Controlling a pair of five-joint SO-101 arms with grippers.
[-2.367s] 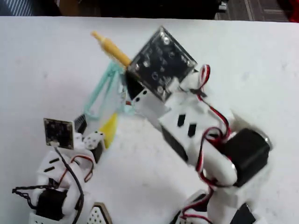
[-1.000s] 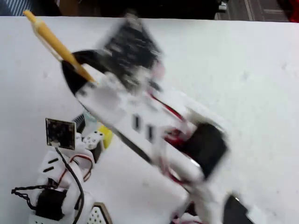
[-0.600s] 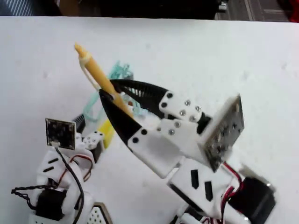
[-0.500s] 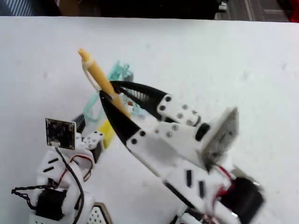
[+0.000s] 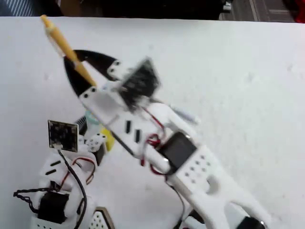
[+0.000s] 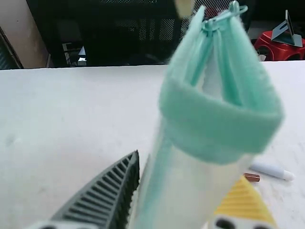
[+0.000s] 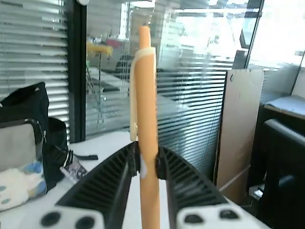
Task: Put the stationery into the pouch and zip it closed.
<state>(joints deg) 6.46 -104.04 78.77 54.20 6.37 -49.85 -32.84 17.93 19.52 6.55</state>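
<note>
White table from above, dark room edge along its far side. Over the far left part, the right claw: black fingers drawn in to a narrow gap, pinching an orange pen across the lower shaft, pen slanting off toward the far left corner. From the right wrist, a closer look at that grip: right claw with two ribbed black fingers pressed against the pen from both sides, pen upright, pale clip down one side, slatted blinds, glass and a black bag behind. Near the front left of the table, the left claw, its pouch largely covered by the right arm, with just a sliver of teal pouch and a yellow finger peeping out. From the left wrist, far more of it: pouch translucent with a teal rim, standing upright between a grey ribbed finger and the yellow finger, left claw clamped on the lower body, mouth narrowing toward the top, zip pull at the far end. Pen held apart from the pouch, not touching it. On the table beside the pouch, a white marker lying flat; from above, the white marker as a pale streak just past the right arm.
</note>
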